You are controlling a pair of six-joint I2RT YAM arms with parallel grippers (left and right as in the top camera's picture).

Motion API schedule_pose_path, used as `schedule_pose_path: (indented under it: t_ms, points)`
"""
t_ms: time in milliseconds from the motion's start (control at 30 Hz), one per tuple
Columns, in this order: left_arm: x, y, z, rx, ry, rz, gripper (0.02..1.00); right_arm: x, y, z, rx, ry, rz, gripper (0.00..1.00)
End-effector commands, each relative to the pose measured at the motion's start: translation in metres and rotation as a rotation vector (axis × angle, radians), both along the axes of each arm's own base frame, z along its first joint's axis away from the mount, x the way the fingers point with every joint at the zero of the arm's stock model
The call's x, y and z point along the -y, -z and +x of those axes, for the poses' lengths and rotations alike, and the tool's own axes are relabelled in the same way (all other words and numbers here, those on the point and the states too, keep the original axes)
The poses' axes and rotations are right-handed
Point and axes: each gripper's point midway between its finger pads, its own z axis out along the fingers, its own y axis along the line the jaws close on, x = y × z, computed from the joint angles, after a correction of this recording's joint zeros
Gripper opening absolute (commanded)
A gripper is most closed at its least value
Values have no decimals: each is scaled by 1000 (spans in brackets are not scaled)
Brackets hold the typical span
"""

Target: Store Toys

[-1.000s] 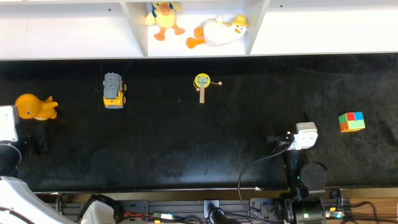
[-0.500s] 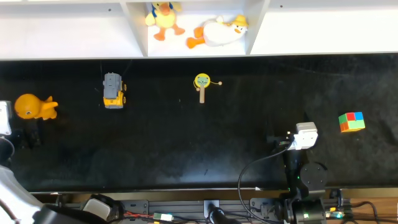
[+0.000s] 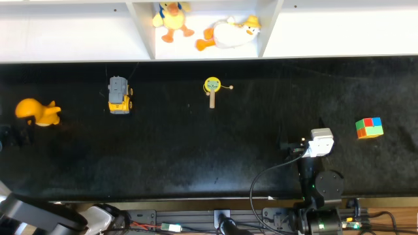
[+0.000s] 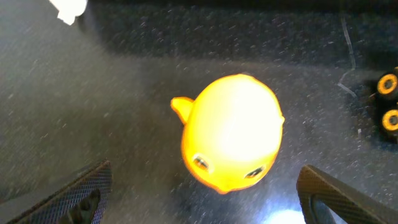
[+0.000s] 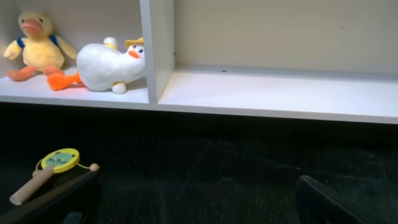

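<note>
An orange rubber duck (image 3: 37, 112) sits on the black table at the far left. In the left wrist view the duck (image 4: 233, 140) lies just ahead of my open left gripper (image 4: 205, 211), between the lines of its two fingers (image 4: 68, 196) and untouched. From above, the left gripper (image 3: 13, 136) is at the left edge, just in front of the duck. My right gripper (image 5: 199, 214) is open and empty near the table's front right (image 3: 312, 145), facing the white shelf (image 5: 261, 93).
A grey and yellow truck (image 3: 119, 95) and a small rattle drum (image 3: 212, 90) lie mid-table. A coloured cube (image 3: 369, 128) sits at the right. A yellow plush duck (image 3: 171, 16) and a white plush goose (image 3: 228, 32) rest in the middle shelf bay.
The left arm has slid left, its white wrist leaving the top view and its fingers now at the left edge. The toys and the right arm have not moved.
</note>
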Motion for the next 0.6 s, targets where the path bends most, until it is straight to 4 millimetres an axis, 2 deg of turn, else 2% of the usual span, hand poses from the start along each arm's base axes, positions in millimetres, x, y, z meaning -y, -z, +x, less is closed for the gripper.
schedule_pose_path:
  t_ms: [33,400,600]
  points:
    - [5,-4,14,4,57,21,972,1,-4,0,14,1,9,996]
    - [5,0,20,-21,67,55,976,1,-4,0,14,1,9,996]
    - [4,12,21,-39,68,28,976,1,-4,0,14,1,9,996]
